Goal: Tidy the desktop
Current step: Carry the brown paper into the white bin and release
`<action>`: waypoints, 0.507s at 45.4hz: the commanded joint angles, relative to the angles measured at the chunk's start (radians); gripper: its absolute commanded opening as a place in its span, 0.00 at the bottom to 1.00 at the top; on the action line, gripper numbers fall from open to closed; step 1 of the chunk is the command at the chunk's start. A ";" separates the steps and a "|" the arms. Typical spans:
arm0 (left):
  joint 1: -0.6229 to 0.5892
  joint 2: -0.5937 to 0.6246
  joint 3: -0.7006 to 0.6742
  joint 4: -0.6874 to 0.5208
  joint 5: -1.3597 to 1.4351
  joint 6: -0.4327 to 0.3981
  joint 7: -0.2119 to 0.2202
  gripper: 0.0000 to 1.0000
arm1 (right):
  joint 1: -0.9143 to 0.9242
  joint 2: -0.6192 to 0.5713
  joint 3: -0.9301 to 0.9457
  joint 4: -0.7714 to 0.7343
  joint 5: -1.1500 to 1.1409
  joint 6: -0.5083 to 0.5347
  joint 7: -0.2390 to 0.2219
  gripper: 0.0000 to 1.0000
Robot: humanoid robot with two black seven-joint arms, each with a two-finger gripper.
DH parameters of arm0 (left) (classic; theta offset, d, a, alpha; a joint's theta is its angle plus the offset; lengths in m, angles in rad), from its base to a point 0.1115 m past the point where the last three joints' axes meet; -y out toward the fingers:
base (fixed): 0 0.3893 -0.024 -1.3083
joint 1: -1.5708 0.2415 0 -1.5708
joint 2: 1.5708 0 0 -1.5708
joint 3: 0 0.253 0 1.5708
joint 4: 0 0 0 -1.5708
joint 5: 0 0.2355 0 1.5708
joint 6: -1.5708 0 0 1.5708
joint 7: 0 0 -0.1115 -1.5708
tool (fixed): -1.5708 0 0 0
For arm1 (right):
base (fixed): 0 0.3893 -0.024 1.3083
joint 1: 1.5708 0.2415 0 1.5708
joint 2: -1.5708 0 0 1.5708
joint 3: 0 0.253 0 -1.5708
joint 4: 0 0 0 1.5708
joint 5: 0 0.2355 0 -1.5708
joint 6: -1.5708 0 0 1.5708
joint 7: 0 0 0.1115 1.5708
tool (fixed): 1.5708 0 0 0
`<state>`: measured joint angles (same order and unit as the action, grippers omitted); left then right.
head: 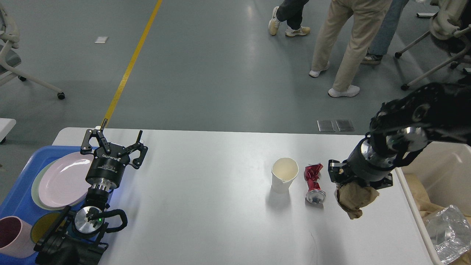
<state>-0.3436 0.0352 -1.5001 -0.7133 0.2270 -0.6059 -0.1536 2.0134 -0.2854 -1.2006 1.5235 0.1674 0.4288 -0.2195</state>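
Note:
The white desktop [206, 206] fills the lower view. On it stand a white paper cup [284, 175] and, just right of it, a crushed red can [314, 183] lying down. My right gripper [351, 184] is shut on a crumpled brown paper wad [354, 198] and holds it above the desktop's right side, near the bin. My left gripper [113, 143] is open and empty over the desktop's left edge, beside the blue tray.
A blue tray [16, 200] at the left holds a pink plate [60, 181], a pink cup [11, 236] and a yellow dish. A beige bin [450, 173] at the right holds brown paper and crumpled foil [447, 232]. People stand beyond the table.

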 commanded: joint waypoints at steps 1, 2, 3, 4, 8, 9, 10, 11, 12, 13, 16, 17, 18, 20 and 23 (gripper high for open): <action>0.000 0.000 0.000 0.000 0.000 0.000 0.000 0.97 | 0.195 -0.051 -0.103 0.093 0.009 0.091 0.110 0.00; 0.000 0.000 0.000 0.000 0.000 0.000 0.000 0.97 | 0.227 -0.051 -0.126 0.109 0.007 0.105 0.136 0.00; 0.000 0.000 0.000 0.000 0.000 0.000 -0.001 0.97 | 0.255 -0.049 -0.148 0.122 0.009 0.116 0.162 0.00; 0.000 0.000 0.000 0.000 0.000 0.000 -0.001 0.97 | 0.283 -0.047 -0.164 0.136 0.009 0.126 0.184 0.00; 0.000 0.000 0.000 0.000 0.000 0.000 -0.001 0.97 | 0.340 -0.044 -0.201 0.176 0.007 0.142 0.216 0.00; 0.000 0.000 0.000 0.000 0.000 0.000 -0.001 0.97 | 0.343 -0.044 -0.205 0.178 0.006 0.142 0.216 0.00; 0.000 0.000 0.000 0.000 0.000 0.000 -0.001 0.97 | 0.343 -0.044 -0.206 0.179 0.006 0.142 0.216 0.00; 0.000 0.000 0.000 0.000 0.000 0.000 0.000 0.97 | 0.343 -0.044 -0.208 0.179 0.006 0.142 0.215 0.00; 0.000 0.000 0.000 0.000 0.000 0.000 0.000 0.97 | 0.343 -0.044 -0.209 0.179 0.006 0.142 0.215 0.00; 0.000 0.000 0.000 0.000 0.000 0.000 -0.001 0.97 | 0.343 -0.046 -0.209 0.179 0.006 0.142 0.215 0.00; 0.000 0.000 0.000 0.000 0.000 0.000 0.000 0.97 | 0.341 -0.055 -0.215 0.178 0.004 0.140 0.213 0.00; 0.000 0.000 0.000 0.000 0.000 0.000 -0.001 0.97 | 0.340 -0.058 -0.220 0.178 0.004 0.137 0.213 0.00; 0.000 0.000 0.000 0.000 0.000 0.000 0.000 0.97 | 0.340 -0.063 -0.227 0.175 0.003 0.134 0.213 0.00; 0.000 0.000 0.000 0.000 0.000 0.000 0.000 0.97 | 0.338 -0.075 -0.253 0.170 0.003 0.128 0.213 0.00; 0.002 0.000 0.000 0.000 0.000 0.000 0.000 0.97 | 0.328 -0.086 -0.304 0.150 0.004 0.120 0.213 0.00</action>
<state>-0.3436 0.0352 -1.5001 -0.7133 0.2270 -0.6059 -0.1542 2.3536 -0.3512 -1.4374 1.6981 0.1710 0.5622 -0.0054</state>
